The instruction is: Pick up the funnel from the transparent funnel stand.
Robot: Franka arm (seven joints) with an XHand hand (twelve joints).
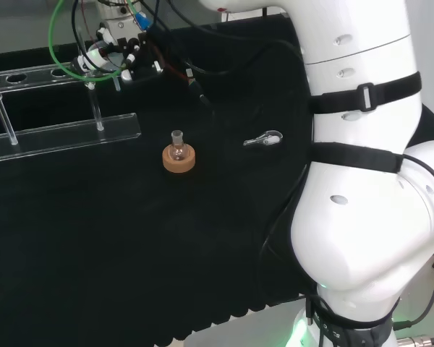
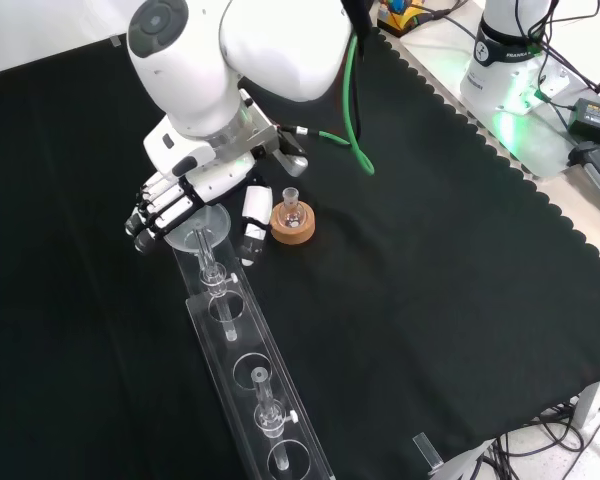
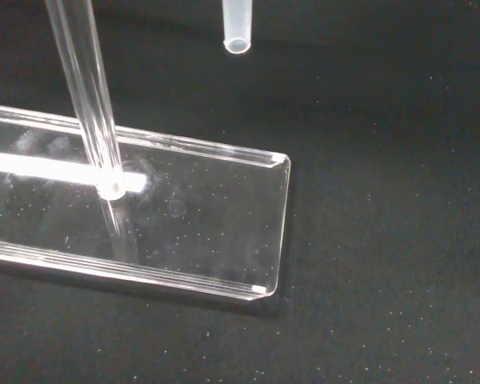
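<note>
Nearest us, our hand (image 2: 170, 208) is spread open at the funnel (image 2: 202, 232) at the clear stand's (image 2: 242, 352) far end; light, slippery, fragile, best held under its rim.

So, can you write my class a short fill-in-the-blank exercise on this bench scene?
1. The small round glass flask sits on a ring-shaped ____ stand.
2. The bench is covered with ____ cloth.
3. The black and white hand is at the clear funnel in the transparent ____.

Missing words: cork; black; funnel stand
</note>
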